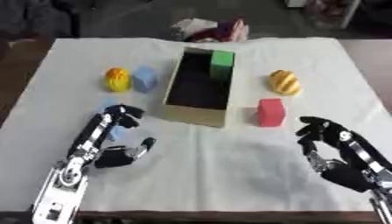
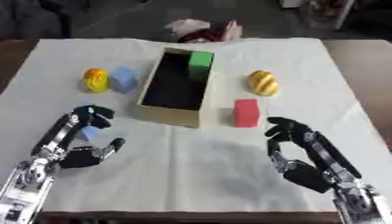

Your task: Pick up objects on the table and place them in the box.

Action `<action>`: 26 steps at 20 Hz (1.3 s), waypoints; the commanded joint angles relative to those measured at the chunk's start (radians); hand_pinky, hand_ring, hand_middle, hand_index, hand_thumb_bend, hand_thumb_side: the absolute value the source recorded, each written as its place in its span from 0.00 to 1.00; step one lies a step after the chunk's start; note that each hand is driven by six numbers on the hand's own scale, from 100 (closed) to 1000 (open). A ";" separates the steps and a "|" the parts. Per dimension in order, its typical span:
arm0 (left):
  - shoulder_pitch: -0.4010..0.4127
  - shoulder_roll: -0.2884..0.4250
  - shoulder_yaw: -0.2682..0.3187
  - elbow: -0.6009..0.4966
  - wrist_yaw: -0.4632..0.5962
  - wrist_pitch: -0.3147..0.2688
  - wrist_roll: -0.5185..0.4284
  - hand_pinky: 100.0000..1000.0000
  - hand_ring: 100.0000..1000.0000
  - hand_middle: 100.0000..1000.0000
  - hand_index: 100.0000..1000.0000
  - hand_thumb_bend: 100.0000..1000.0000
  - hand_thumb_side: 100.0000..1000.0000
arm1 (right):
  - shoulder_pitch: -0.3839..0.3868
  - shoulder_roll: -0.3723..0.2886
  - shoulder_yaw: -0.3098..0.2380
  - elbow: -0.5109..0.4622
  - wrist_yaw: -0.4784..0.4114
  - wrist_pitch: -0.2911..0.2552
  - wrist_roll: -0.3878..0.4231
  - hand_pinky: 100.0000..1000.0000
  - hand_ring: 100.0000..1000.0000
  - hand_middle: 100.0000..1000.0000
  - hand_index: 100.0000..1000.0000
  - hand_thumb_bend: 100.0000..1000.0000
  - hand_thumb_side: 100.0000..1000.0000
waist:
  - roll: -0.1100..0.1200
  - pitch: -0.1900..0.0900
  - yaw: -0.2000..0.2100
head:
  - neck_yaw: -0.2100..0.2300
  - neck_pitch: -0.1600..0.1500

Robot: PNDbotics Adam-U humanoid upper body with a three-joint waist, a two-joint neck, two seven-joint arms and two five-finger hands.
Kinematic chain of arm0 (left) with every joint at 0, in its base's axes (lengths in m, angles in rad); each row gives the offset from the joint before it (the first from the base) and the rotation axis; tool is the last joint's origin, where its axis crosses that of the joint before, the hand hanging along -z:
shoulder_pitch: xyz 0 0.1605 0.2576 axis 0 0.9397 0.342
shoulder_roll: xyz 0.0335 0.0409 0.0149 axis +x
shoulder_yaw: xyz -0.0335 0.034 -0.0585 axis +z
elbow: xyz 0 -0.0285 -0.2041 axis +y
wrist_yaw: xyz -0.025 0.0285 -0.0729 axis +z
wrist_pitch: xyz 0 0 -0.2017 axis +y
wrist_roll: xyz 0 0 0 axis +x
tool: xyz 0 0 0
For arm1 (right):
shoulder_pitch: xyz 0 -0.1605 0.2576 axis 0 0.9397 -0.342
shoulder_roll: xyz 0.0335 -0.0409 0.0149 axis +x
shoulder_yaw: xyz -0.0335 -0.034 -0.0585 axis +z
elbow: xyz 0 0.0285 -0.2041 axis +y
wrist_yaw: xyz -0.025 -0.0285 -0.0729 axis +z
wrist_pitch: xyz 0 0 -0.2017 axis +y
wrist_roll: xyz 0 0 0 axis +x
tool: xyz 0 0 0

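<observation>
Nearest, the left hand [image 1: 107, 142] curls its fingers over a small pale blue block [image 1: 115, 131]; the right hand [image 1: 337, 148] is half-curled, holding nothing. Farther: red block [image 1: 270, 112], yellow piece [image 1: 285, 82], blue block [image 1: 145, 78], orange piece [image 1: 117, 79] all wait. Only the green block [image 1: 222, 63] sits in the box [image 1: 195, 114]

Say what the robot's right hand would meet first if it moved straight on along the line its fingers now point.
Probably the red block. The right hand points up the table and slightly left, and the block stands just beyond its fingers. Depth is unclear, so it might pass beside it.
</observation>
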 commanded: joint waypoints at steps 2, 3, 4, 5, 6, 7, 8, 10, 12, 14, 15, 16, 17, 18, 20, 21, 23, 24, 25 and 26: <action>-0.051 0.087 0.042 -0.070 -0.043 0.011 -0.010 0.69 0.63 0.65 0.77 0.49 0.15 | -0.001 -0.030 -0.006 -0.018 0.001 0.000 0.000 0.74 0.62 0.63 0.87 0.00 0.34 | 0.014 -0.013 0.003 | -0.008 0.005; -0.061 0.112 0.041 -0.071 -0.059 0.019 -0.021 0.70 0.64 0.67 0.78 0.53 0.19 | 0.000 -0.033 -0.006 -0.017 0.001 0.000 0.001 0.74 0.62 0.63 0.87 0.00 0.34 | 0.016 -0.014 0.003 | -0.010 0.005; -0.071 0.138 0.036 -0.064 -0.075 0.027 -0.034 0.71 0.65 0.67 0.79 0.55 0.20 | 0.001 -0.035 -0.006 -0.016 0.002 0.000 0.002 0.74 0.62 0.63 0.87 0.00 0.34 | 0.018 -0.015 0.002 | -0.010 0.005; -0.082 0.163 0.029 -0.052 -0.090 0.033 -0.048 0.71 0.66 0.68 0.80 0.56 0.21 | 0.002 -0.038 -0.006 -0.015 0.003 0.000 0.004 0.74 0.62 0.63 0.87 0.00 0.34 | 0.020 -0.016 0.001 | -0.011 0.005; -0.094 0.189 0.020 -0.036 -0.106 0.036 -0.063 0.72 0.67 0.69 0.80 0.56 0.20 | 0.002 -0.040 -0.006 -0.015 0.003 0.000 0.005 0.74 0.62 0.63 0.87 0.00 0.34 | 0.022 -0.017 0.000 | -0.012 0.005; -0.107 0.213 0.009 -0.018 -0.121 0.038 -0.077 0.73 0.67 0.69 0.81 0.56 0.20 | 0.002 -0.042 -0.007 -0.014 0.004 0.000 0.005 0.74 0.62 0.63 0.87 0.00 0.34 | 0.024 -0.017 -0.001 | -0.013 0.005; -0.120 0.237 -0.004 0.003 -0.135 0.041 -0.092 0.74 0.69 0.71 0.82 0.57 0.21 | 0.003 -0.044 -0.007 -0.014 0.005 0.000 0.005 0.74 0.62 0.63 0.87 0.00 0.34 | 0.026 -0.018 -0.001 | -0.015 0.005; -0.149 0.284 -0.039 0.049 -0.164 0.056 -0.120 0.75 0.70 0.73 0.83 0.58 0.21 | 0.004 -0.047 -0.007 -0.013 0.006 0.000 0.006 0.74 0.62 0.63 0.87 0.00 0.34 | 0.028 -0.019 -0.002 | -0.020 0.004; -0.181 0.332 -0.078 0.096 -0.194 0.069 -0.150 0.75 0.71 0.74 0.83 0.59 0.20 | 0.006 -0.048 -0.006 -0.012 0.006 -0.001 0.008 0.74 0.62 0.63 0.87 0.00 0.34 | 0.029 -0.019 -0.003 | -0.023 0.003; -0.219 0.383 -0.110 0.147 -0.225 0.068 -0.181 0.76 0.71 0.74 0.84 0.59 0.19 | 0.006 -0.049 -0.007 -0.011 0.005 -0.001 0.008 0.74 0.62 0.63 0.87 0.00 0.34 | 0.027 -0.020 -0.004 | -0.026 0.003; -0.238 0.409 -0.121 0.173 -0.241 0.058 -0.197 0.77 0.72 0.75 0.84 0.58 0.17 | 0.006 -0.048 -0.006 -0.011 0.005 -0.001 0.009 0.74 0.62 0.63 0.87 0.00 0.34 | 0.025 -0.020 -0.006 | -0.026 0.003; -0.259 0.435 -0.130 0.199 -0.257 0.046 -0.213 0.77 0.72 0.75 0.84 0.58 0.15 | 0.006 -0.048 -0.006 -0.011 0.004 -0.001 0.009 0.74 0.62 0.63 0.87 0.00 0.34 | 0.024 -0.020 -0.007 | -0.026 0.003; -0.280 0.461 -0.135 0.225 -0.272 0.031 -0.229 0.77 0.72 0.75 0.84 0.58 0.14 | 0.007 -0.047 -0.006 -0.011 0.004 -0.001 0.009 0.74 0.62 0.63 0.87 0.00 0.34 | 0.022 -0.020 -0.008 | -0.026 0.003; -0.301 0.486 -0.136 0.250 -0.278 0.016 -0.245 0.78 0.73 0.75 0.84 0.58 0.13 | 0.007 -0.046 -0.006 -0.011 0.003 -0.001 0.010 0.74 0.62 0.63 0.87 0.00 0.34 | 0.021 -0.020 -0.009 | -0.025 0.002; -0.337 0.538 -0.124 0.289 -0.263 -0.015 -0.276 0.78 0.73 0.75 0.84 0.58 0.11 | 0.008 -0.044 -0.006 -0.010 0.003 -0.001 0.010 0.74 0.62 0.63 0.87 0.00 0.34 | 0.019 -0.019 -0.012 | -0.025 -0.001; -0.348 0.564 -0.113 0.297 -0.249 -0.031 -0.291 0.78 0.73 0.75 0.84 0.58 0.10 | 0.007 -0.043 -0.005 -0.010 0.002 -0.002 0.011 0.74 0.62 0.63 0.87 0.00 0.35 | 0.018 -0.019 -0.013 | -0.026 -0.002; -0.359 0.619 -0.089 0.303 -0.217 -0.065 -0.306 0.78 0.73 0.76 0.84 0.59 0.10 | 0.005 -0.041 -0.003 -0.010 0.001 -0.002 0.013 0.74 0.62 0.63 0.87 0.00 0.34 | 0.016 -0.017 -0.017 | -0.025 -0.004; -0.360 0.645 -0.079 0.306 -0.202 -0.080 -0.308 0.78 0.73 0.76 0.84 0.59 0.10 | 0.004 -0.040 -0.003 -0.010 0.001 -0.002 0.014 0.74 0.62 0.63 0.87 0.00 0.35 | 0.015 -0.017 -0.019 | -0.024 -0.004; -0.360 0.674 -0.073 0.311 -0.184 -0.095 -0.311 0.78 0.74 0.76 0.84 0.59 0.10 | 0.003 -0.039 -0.002 -0.010 0.000 -0.002 0.015 0.74 0.62 0.63 0.87 0.00 0.35 | 0.014 -0.016 -0.023 | -0.022 -0.006; -0.358 0.702 -0.070 0.316 -0.167 -0.107 -0.316 0.78 0.74 0.76 0.84 0.59 0.10 | 0.003 -0.038 -0.001 -0.010 -0.001 -0.002 0.015 0.74 0.62 0.63 0.87 0.00 0.35 | 0.014 -0.015 -0.026 | -0.020 -0.007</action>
